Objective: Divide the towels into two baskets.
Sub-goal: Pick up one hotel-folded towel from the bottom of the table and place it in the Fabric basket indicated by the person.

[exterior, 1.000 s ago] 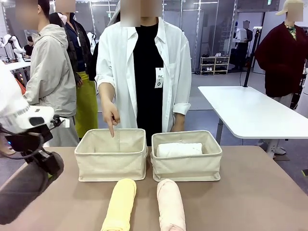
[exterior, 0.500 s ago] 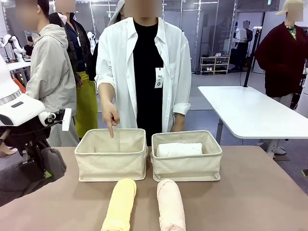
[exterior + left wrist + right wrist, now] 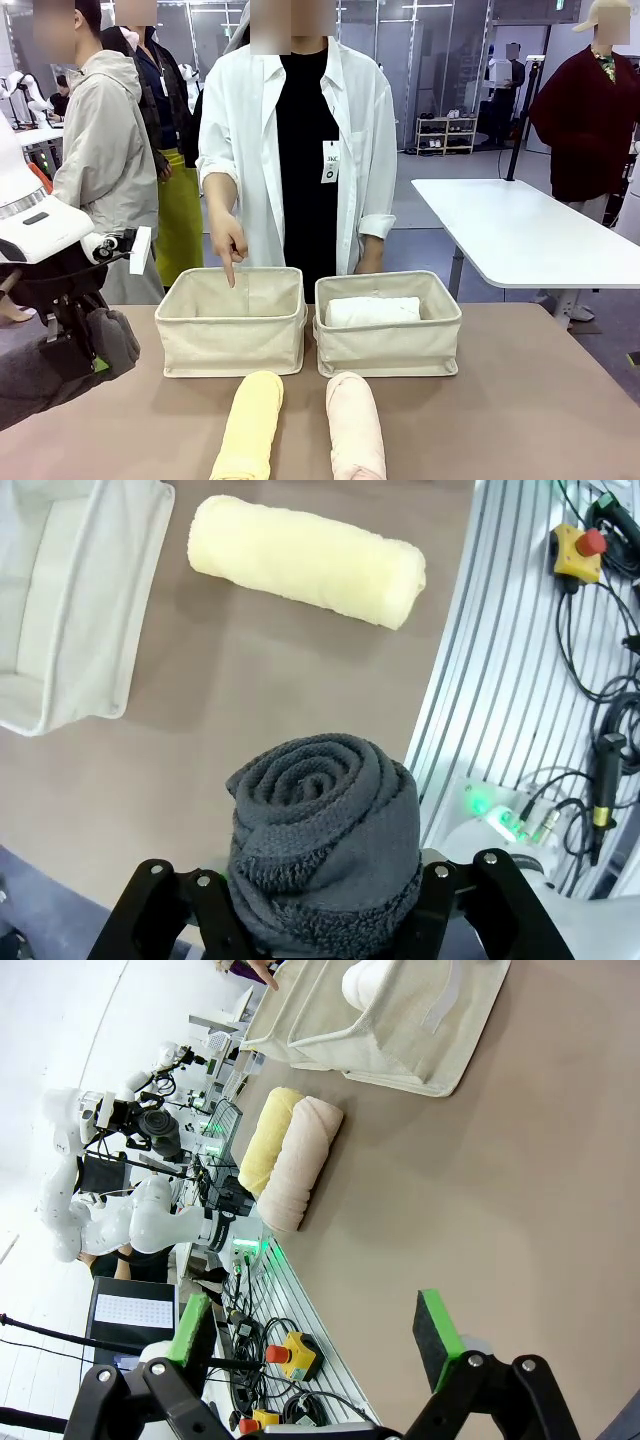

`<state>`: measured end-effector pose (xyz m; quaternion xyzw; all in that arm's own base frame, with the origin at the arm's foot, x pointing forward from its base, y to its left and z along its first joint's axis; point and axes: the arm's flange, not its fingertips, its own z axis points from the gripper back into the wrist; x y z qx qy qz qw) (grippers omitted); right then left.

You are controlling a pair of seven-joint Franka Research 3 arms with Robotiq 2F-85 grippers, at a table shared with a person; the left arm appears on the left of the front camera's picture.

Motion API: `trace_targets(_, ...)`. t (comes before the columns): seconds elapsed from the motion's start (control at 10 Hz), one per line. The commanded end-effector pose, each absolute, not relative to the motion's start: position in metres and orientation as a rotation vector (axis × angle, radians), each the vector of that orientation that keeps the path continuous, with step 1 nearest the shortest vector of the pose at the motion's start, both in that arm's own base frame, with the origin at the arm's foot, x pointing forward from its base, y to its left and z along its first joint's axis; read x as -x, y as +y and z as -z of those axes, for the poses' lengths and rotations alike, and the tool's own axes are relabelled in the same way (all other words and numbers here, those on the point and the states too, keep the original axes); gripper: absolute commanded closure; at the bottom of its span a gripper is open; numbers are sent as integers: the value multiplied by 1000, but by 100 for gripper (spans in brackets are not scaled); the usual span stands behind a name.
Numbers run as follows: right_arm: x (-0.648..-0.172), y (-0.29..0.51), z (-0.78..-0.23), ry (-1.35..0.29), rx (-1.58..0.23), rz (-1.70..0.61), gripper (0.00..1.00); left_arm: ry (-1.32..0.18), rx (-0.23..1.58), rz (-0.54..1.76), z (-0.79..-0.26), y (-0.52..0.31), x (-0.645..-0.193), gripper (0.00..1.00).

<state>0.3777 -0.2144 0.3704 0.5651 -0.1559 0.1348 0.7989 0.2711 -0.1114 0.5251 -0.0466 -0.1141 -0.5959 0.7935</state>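
Note:
My left gripper is shut on the dark grey towel, held above the table's left edge. In the left wrist view the grey roll sits end-on between the black fingers. The yellow towel and the pink towel lie side by side in front of the two beige baskets. The left basket has nothing visible inside it, and a person's hand points down into it. The white towel lies in the right basket. My right gripper is open above bare table.
A person in a white shirt stands right behind the baskets. The table's front edge has a metal rail with cables and an emergency stop button. Bare brown tabletop spreads to the right of the baskets.
My left arm has lifted and swung the grey towel slightly up and to the right. The person's pointing hand and the other towels have stayed put.

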Motion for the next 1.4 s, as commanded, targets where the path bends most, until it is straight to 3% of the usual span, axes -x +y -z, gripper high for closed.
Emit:
trace_targets(0.0, -376, -211, -370, -365, -1208, -289, 0, -354, -32, 1398, -543, -110, -266, 69)
trace_targets(0.3, -376, -211, -370, -365, -1208, -289, 0, -382, -257, 1646, -572, -175, -312, 69)
trace_targets(0.6, -376, -211, -370, -365, -1208, -289, 0, -347, -281, 1766, -584, -238, -377, 69)
trace_targets(0.9, -376, -211, -370, -365, -1208, -289, 0, -265, -288, 1782, -560, -267, -451, 69)
trace_targets(1.3, -376, -211, -370, -365, -1208, -289, 0, -280, -275, 1795, -513, -279, -523, 69)
